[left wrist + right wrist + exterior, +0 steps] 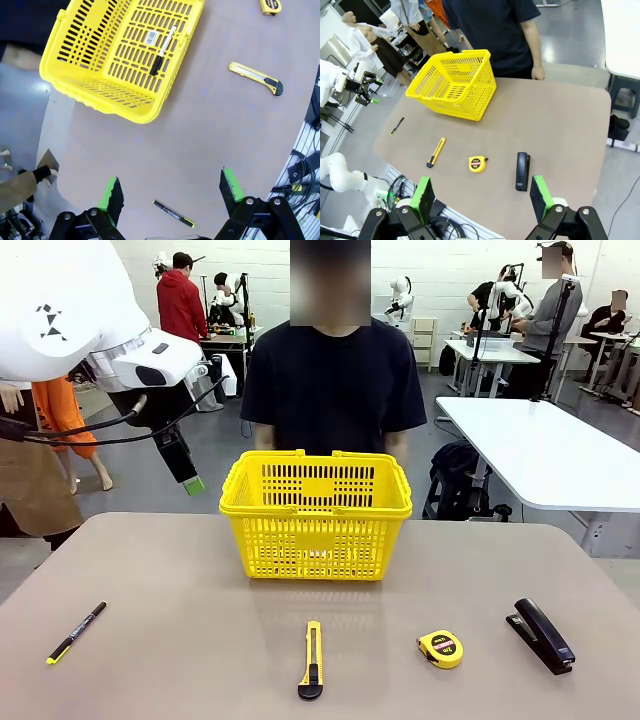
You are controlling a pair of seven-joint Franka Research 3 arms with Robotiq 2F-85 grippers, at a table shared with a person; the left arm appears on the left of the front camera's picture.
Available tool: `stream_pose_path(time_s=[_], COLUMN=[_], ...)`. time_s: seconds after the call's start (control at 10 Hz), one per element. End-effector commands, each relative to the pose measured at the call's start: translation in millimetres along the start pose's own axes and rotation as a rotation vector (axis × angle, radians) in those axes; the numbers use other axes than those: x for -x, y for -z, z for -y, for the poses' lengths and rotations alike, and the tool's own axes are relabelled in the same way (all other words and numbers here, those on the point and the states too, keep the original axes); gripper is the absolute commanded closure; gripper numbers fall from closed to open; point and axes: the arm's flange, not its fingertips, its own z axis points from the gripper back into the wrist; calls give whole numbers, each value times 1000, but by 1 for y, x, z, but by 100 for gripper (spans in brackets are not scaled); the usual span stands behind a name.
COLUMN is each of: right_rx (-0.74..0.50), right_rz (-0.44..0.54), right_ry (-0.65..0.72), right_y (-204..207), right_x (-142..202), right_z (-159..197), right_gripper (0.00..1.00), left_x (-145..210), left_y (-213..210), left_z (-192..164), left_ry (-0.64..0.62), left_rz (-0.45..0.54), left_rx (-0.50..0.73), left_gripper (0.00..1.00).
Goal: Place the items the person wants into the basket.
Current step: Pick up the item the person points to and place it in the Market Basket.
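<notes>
The yellow basket (315,515) stands at the table's far middle, in front of the person (333,380) in a black T-shirt. A white marker with a black cap (162,50) lies on the basket's (95,87) floor. Along the near edge lie a yellow-and-black tape measure (440,648) and a black stapler (541,634). My left gripper (190,480) hangs high, left of the basket; its jaws stand open and empty (171,192). My right gripper (482,197) is open too, well above the table's near edge, with the stapler (522,171) and tape measure (477,164) below it.
A slim black pen with a yellow tip (77,632) lies at the near left. A yellow utility knife (312,660) lies near the front middle. The person's hand (536,73) rests at the far table edge. Other tables and people stand farther back.
</notes>
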Motion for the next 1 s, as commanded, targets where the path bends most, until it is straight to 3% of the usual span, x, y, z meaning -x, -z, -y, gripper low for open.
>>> stream_pose_path(time_s=[0.0,0.2,0.4,0.7,0.9], right_rx=[-19,-19,-19,-19,-19], right_rz=[2,2,2,2,2], right_ry=[-12,-12,-12,-12,-12], right_y=[1,1,1,1,1], right_x=[0,0,0,0,0], right_z=[1,1,1,1,1], right_gripper=[0,0,0,0,0], left_x=[20,71,116,199,248], left_y=[-39,-103,-140,-166,-176], left_z=[-18,-48,-65,-90,-105], left_ry=[-85,-135,-123,52,42], left_rz=[156,379,523,588,660], left_rx=[126,235,275,183,122], left_gripper=[0,0,0,0,0])
